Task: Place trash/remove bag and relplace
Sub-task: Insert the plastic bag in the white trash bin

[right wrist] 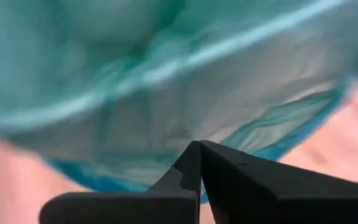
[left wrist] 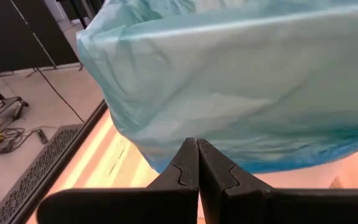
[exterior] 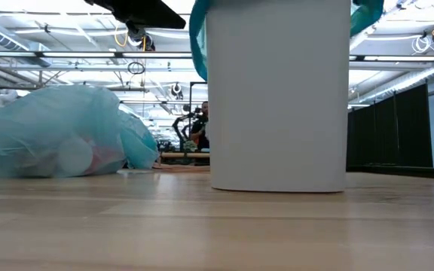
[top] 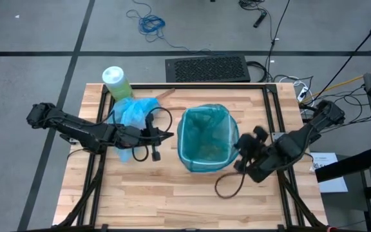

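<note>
A white wastebasket [exterior: 277,98] stands mid-table, lined with a darker teal-green bag [top: 205,132] whose top is folded out over the rim [exterior: 196,38]. The light sky-blue bag [top: 134,113] lies on the table to the wastebasket's left, resting on its side, with white and reddish things showing through it [exterior: 74,154]. My left gripper [top: 170,135] is shut at the wastebasket's left side, its tips at the teal overhang's lower edge [left wrist: 197,142]. My right gripper [top: 239,147] is shut at the wastebasket's right side, tips against the overhang [right wrist: 199,143]. My left gripper comes level from the table's left, and its shut fingertips [left wrist: 188,152] stand at the lower edge of the teal bag's overhang [left wrist: 229,81]; I cannot tell whether they touch it. My right gripper comes slanting down from the table's right, and its shut fingertips [right wrist: 191,155] stand at the teal overhang [right wrist: 166,93]; I cannot tell whether they touch it.
A large green bottle with a white cap [top: 116,80] stands at the far left, behind the sky-blue bag. A flat brown piece [top: 165,94] lies near the far edge. A dark cable loops on the table [top: 227,187] near the right arm. Bare wood lies along the near edge.
</note>
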Robot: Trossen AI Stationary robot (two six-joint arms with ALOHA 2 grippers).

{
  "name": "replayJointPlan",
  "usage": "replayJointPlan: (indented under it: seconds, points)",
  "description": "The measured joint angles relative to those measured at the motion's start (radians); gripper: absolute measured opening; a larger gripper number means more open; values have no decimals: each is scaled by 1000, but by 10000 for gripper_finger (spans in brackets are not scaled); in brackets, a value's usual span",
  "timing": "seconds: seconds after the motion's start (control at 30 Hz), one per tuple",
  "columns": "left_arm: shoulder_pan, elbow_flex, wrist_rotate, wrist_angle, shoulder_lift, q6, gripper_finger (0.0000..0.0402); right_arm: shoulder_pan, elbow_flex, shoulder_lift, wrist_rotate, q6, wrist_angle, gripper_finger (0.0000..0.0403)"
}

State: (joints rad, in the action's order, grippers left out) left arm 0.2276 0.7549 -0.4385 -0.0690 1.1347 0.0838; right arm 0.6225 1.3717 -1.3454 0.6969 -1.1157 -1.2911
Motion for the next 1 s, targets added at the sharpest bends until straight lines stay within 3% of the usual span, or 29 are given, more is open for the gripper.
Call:
replayJointPlan:
  seconds: [0.17,0.4,0.73,1.0]
  points:
    - [1,-26,-5,-18,0,-10,0,20,-107,-30,-118,18,211,0]
    - [1,-31,-6,-48,-6,-21,0,64,-116,-31,-124,-45,277,0]
    - [14,-31,347,-115,-1,-22,0,113,30,-26,-27,54,246,0]
    - [30,-31,370,-122,36,-27,0,111,29,-49,-28,47,240,0]
